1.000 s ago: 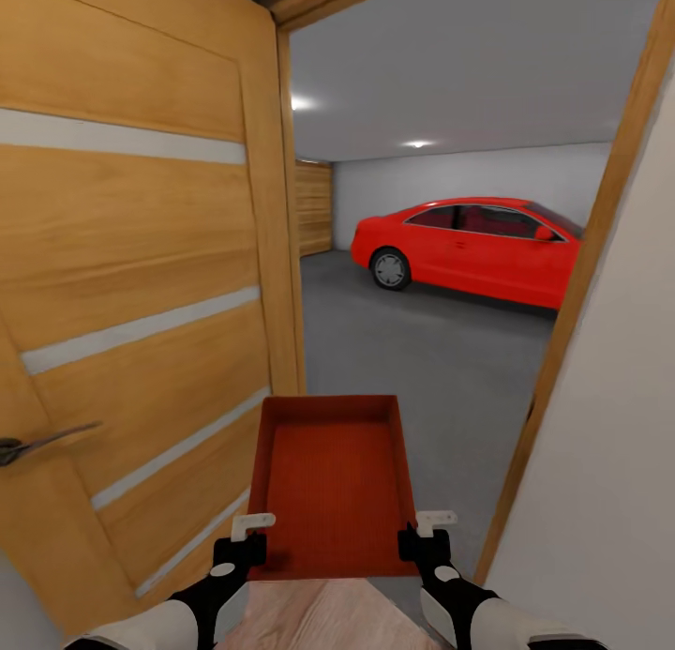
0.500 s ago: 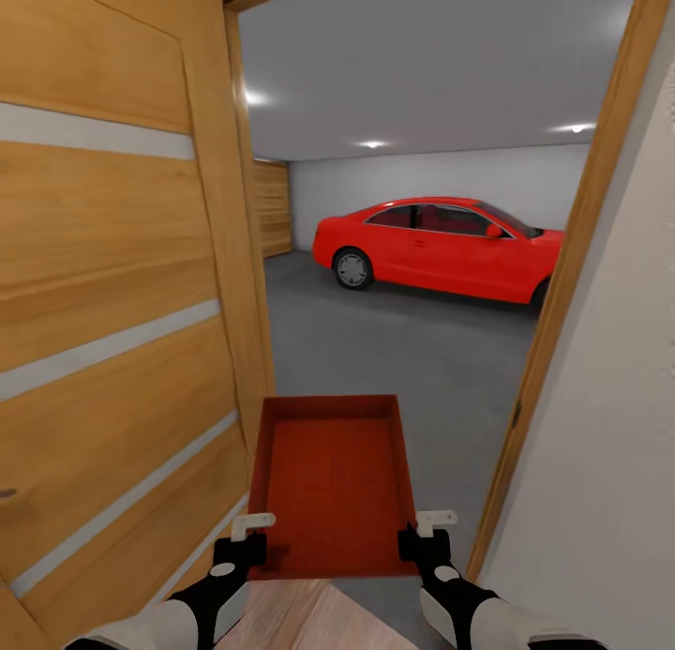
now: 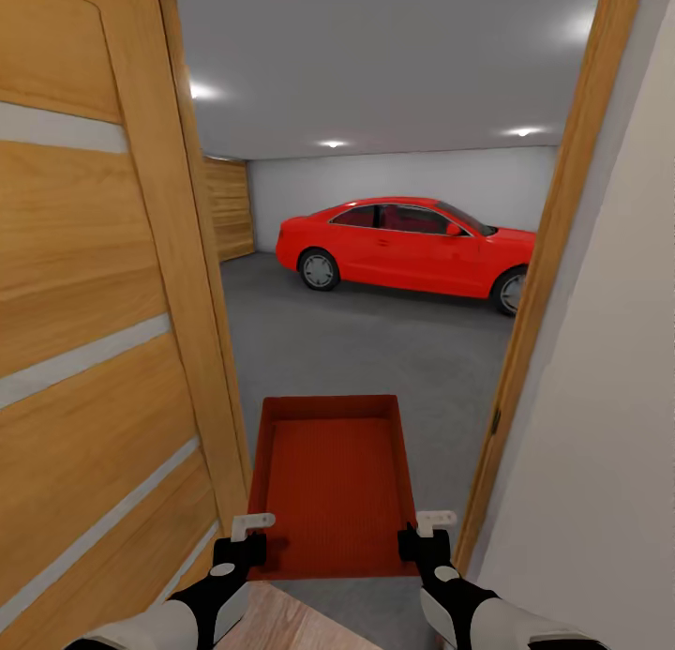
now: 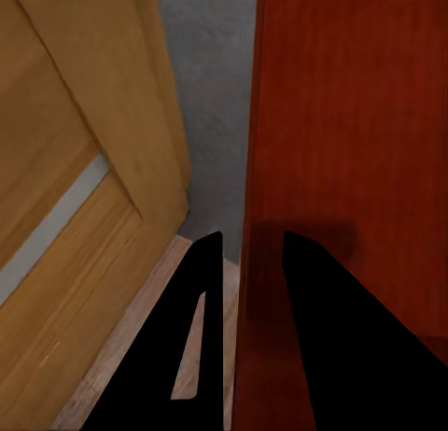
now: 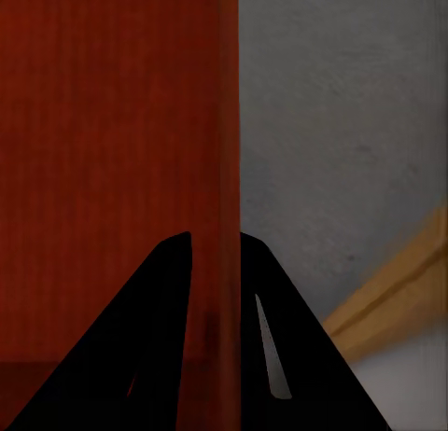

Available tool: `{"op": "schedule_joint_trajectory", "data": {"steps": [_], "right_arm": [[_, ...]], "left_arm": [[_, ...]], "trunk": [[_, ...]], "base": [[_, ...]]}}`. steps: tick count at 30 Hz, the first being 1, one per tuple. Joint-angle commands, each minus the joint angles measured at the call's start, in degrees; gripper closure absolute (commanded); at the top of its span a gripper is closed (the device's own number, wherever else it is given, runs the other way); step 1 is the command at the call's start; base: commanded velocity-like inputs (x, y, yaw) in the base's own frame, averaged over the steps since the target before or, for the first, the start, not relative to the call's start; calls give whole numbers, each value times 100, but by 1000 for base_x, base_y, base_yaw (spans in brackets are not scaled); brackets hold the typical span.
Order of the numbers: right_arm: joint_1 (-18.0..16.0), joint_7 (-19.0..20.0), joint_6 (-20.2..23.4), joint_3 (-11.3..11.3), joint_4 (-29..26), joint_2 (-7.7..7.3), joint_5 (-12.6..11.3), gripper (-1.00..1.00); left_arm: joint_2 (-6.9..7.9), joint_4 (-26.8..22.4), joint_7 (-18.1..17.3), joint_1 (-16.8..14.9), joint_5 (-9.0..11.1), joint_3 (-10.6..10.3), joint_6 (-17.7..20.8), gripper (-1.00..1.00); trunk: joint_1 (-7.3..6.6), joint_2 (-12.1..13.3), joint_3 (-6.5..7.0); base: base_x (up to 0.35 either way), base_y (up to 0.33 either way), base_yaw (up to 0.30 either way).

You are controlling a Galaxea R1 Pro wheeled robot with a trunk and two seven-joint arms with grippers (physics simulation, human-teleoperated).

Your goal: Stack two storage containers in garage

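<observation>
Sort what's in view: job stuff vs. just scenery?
Job:
- bin, held at its near corners
- left pincer, shut on the bin's left wall
- right pincer, shut on the right wall
- garage floor, where the bin goes

Scenery:
- open door
- red car
- door frame
- white wall
</observation>
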Motion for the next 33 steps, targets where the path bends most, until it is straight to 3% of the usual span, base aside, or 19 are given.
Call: {"op": "schedule_joint_trajectory", "data": {"steps": [1,8,15,33], "right_arm": [[-4,-36,-33,17,31,141,-141,100],[-4,-36,-33,17,31,141,-155,100],[-4,-36,-33,17,31,141,-520,100],[-4,-40,-33,25,29,144,-543,100]], "left_arm": [[-4,-6,112,-11,15,-34,-129,100],[-4,-7,112,-8,15,-34,-125,100],[-4,-4,112,-10,15,-34,-123,100],[-4,-8,112,-7,15,-35,-126,100]], "trunk": [[4,-10,-10],[4,-10,-10],[4,-10,-10],[4,-10,-10]], "base": [[231,190,-25],[240,210,-52],[244,217,-240],[244,217,-241]]}}
